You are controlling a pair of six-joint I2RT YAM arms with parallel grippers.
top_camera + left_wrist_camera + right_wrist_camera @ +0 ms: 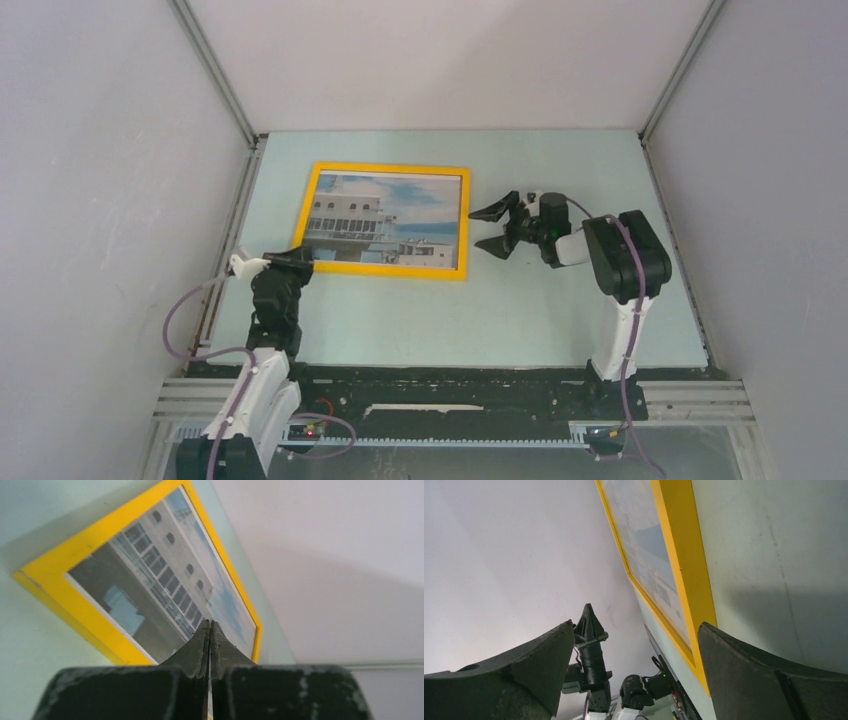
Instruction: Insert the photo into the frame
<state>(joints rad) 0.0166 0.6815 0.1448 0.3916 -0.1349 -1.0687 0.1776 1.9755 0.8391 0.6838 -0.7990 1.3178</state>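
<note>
Black jaws, left gripper [306, 258]: pressed flat together, nothing visible between them. Tips sit at the frame's near left corner; in the left wrist view they overlap the photo's lower edge, and whether they touch cannot be told.

Black jaws, right gripper [491, 229]: spread wide and holding nothing, turned on its side with fingers pointing left. Tips lie just beside the frame's right bar, one finger farther back and one nearer; contact cannot be told.

Frame [390, 269]: yellow, rectangular, lying flat on the table, long sides running left to right, in the far half and left of centre, between the two grippers.

Photo [385, 220]: white building against blue sky with clouds. It lies inside the frame, filling the opening, with a narrow white border showing along the yellow bars.

Table [450, 315]: pale green, matte.

Walls [440, 60]: plain white, enclosing the table on three sides.
</note>
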